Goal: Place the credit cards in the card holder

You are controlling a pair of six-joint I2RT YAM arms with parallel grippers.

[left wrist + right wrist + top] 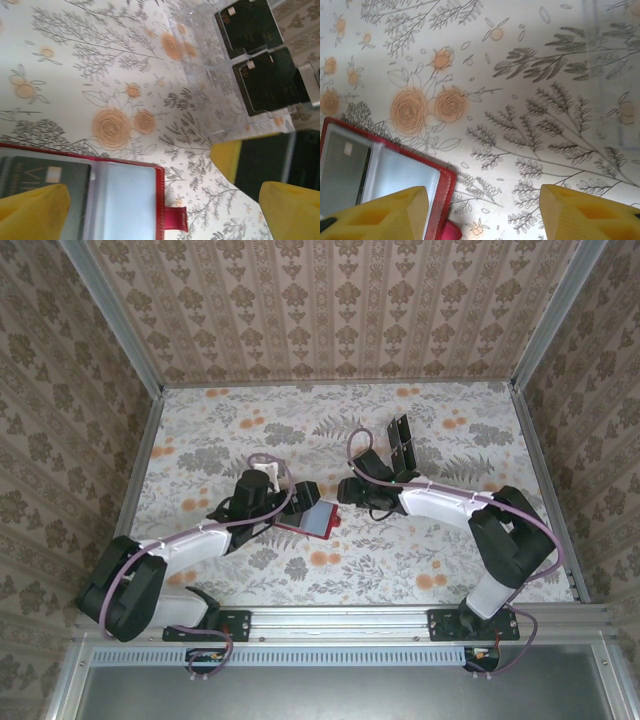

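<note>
One card (45, 182) sat in the open card holder (127, 197) on the table (450, 560) between our empty, open left pincer (160, 210) and right pincer (485, 212), so we judged the next move a reach for the card holder's right edge with the right pincer to straighten it.

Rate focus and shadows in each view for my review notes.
Top external: even light, soft shadows under the arms, card holder clear. Left wrist: left fingers blurred up close, credit cards sharp. Right wrist: right fingers soft, tablecloth crisp.
</note>
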